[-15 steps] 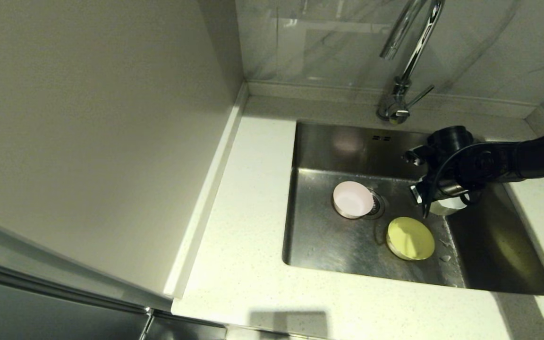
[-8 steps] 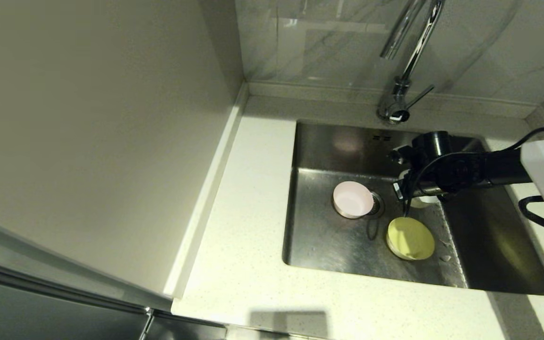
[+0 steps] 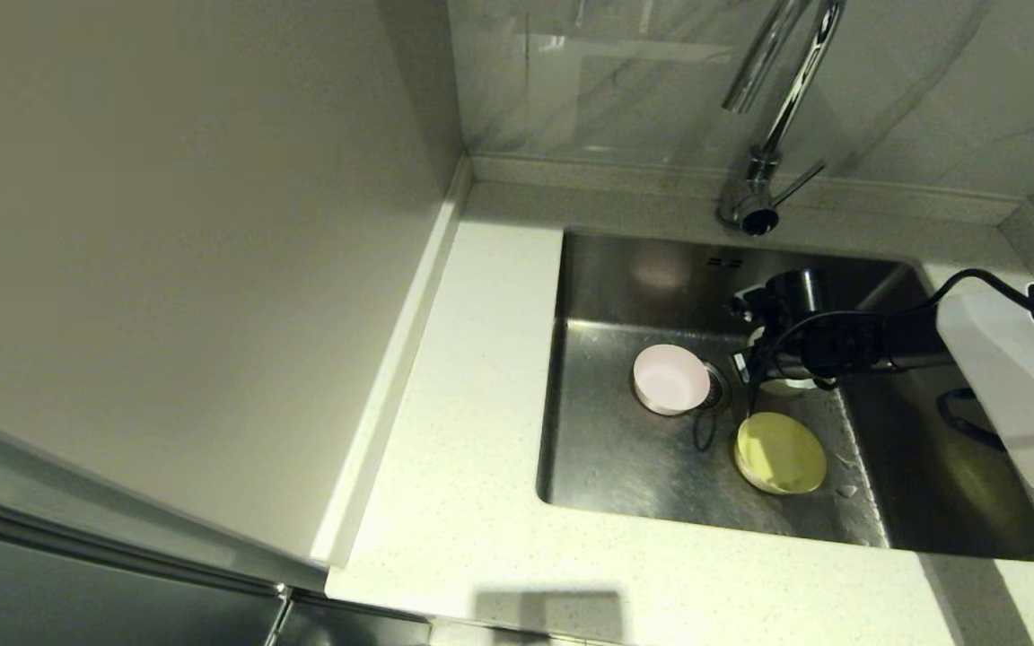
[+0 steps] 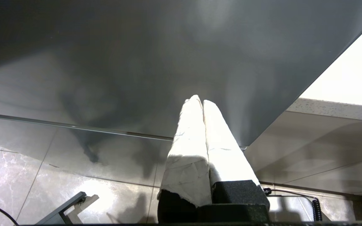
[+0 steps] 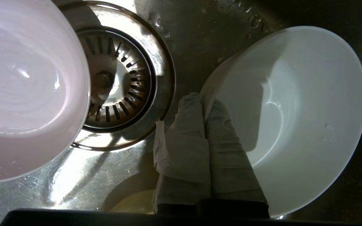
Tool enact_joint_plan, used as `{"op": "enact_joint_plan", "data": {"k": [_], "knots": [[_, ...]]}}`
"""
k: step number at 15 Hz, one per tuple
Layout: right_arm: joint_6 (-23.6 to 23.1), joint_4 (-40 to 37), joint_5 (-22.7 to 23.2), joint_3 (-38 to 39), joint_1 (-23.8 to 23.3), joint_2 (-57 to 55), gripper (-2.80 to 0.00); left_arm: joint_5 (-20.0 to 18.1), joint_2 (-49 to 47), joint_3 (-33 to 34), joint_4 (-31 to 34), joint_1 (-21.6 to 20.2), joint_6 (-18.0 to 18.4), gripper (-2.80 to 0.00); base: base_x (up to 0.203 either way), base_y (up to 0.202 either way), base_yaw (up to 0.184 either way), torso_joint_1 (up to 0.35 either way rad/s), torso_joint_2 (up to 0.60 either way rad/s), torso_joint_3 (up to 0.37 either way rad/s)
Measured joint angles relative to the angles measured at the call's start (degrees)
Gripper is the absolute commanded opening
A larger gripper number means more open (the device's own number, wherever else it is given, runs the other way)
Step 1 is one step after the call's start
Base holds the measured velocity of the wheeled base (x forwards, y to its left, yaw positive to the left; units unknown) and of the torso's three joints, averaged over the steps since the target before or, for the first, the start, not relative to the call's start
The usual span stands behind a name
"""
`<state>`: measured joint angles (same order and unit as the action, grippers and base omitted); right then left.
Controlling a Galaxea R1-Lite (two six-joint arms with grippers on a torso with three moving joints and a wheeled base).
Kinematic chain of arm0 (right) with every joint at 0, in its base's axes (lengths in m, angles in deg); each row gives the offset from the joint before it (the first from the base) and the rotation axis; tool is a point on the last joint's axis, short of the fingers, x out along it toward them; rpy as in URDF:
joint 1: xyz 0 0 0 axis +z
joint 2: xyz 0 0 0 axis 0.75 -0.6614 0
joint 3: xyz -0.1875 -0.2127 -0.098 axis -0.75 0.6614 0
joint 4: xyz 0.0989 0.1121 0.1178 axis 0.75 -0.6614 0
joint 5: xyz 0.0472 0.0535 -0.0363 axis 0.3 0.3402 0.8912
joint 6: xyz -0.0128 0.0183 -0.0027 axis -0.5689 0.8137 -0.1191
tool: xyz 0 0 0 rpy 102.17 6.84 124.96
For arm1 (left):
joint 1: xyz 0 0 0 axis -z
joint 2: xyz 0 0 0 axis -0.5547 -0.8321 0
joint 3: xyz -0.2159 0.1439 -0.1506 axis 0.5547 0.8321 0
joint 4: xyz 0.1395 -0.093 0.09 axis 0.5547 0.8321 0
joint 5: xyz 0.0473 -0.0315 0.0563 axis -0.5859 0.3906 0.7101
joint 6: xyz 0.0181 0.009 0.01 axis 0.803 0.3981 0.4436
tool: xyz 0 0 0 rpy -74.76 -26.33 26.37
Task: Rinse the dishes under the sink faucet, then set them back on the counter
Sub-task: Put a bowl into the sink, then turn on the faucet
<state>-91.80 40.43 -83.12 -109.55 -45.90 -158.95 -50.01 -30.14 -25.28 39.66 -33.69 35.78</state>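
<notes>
My right gripper (image 5: 205, 102) is shut on the rim of the white bowl (image 5: 297, 106), one finger inside and one outside. In the head view it hangs low inside the sink (image 3: 625, 458), and only a sliver of the white bowl (image 3: 784, 387) shows under the wrist. The pale pink bowl (image 3: 670, 378) sits upright by the strainer drain (image 5: 118, 78). The yellow-green bowl (image 3: 780, 452) rests near the sink's front. The faucet (image 3: 773, 117) stands behind the basin, its spout above the arm. My left gripper (image 4: 199, 99) is shut and empty, down beside the cabinet front.
The speckled counter (image 3: 472, 431) runs left of and in front of the sink. A tall pale cabinet side (image 3: 176, 251) rises on the left. Grey marbled tiles (image 3: 625, 81) back the faucet. Water drops lie on the sink floor.
My right arm has moved left and lower in the sink, carrying the white bowl towards the drain, under the spout. The pink and yellow-green bowls have stayed put.
</notes>
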Motion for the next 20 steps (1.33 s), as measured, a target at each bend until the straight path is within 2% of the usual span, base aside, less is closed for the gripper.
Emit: {"op": "enact_joint_plan", "data": {"k": [8,13,16,20], "knots": [[2.25,-0.63,0.05,0.64,0.00,3.44,0.00,0.00,0.00,0.00,0.00,0.00,0.01,-2.80,0.000,0.000,0.000,0.000,0.00,0.000],[9.22,-1.96,0.59,4.13,-1.83,14.55,0.00,-0.01,0.00,0.00,0.02,0.00,0.00,-2.80,0.000,0.000,0.000,0.000,0.00,0.000],[13.64,-7.30,4.52,5.39,-5.03,20.97,0.00,0.00,0.00,0.00,0.02,0.00,0.01,-2.80,0.000,0.000,0.000,0.000,0.00,0.000],[17.54,-8.73,6.53,4.98,-7.77,25.55,0.00,-0.01,0.00,0.00,0.00,0.00,0.00,-2.80,0.000,0.000,0.000,0.000,0.00,0.000]]}}
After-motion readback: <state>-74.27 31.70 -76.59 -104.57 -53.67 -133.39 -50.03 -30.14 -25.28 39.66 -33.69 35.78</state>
